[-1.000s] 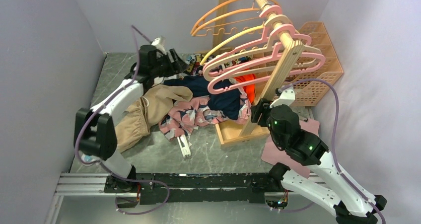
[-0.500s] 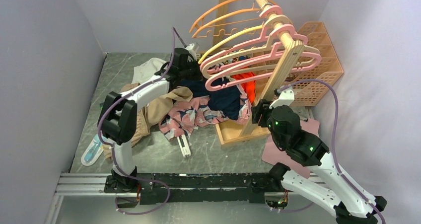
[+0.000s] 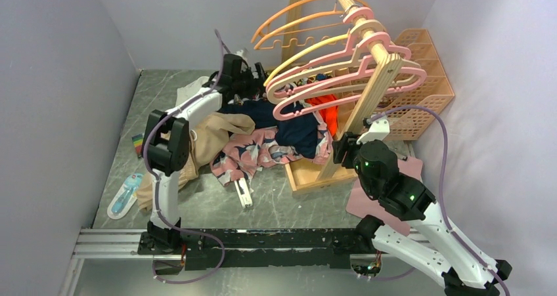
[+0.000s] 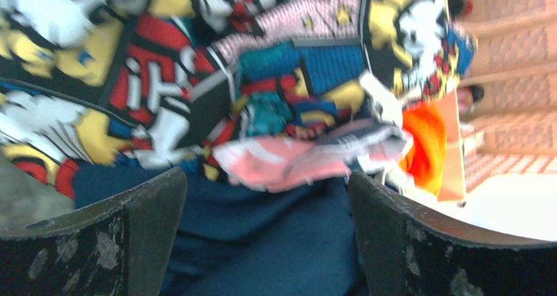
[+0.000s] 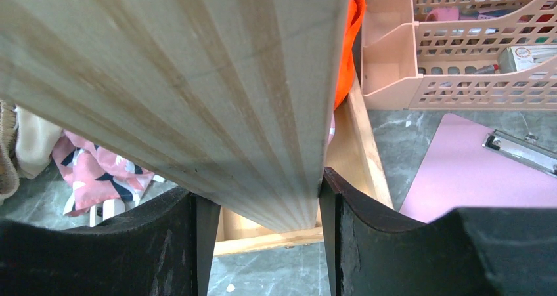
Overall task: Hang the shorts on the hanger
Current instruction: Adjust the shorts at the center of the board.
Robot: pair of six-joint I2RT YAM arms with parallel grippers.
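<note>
Pale lilac walls enclose a grey veined stone table (image 3: 197, 207); on its right side stands a wooden rack (image 3: 371, 92); just left of the rack's base the shorts (image 3: 253, 153) lie crumpled, soft printed pink fabric, long axis running across toward the rack, one end under a navy garment (image 3: 299, 133); the hanger (image 3: 279, 112), smooth pink plastic, hangs on the rack's rail, one arm reaching left; the right gripper (image 5: 263, 204) is clamped on the rack's post; the left gripper (image 4: 263, 237), left of the rack over the clothes, has its fingers wide apart.
</note>
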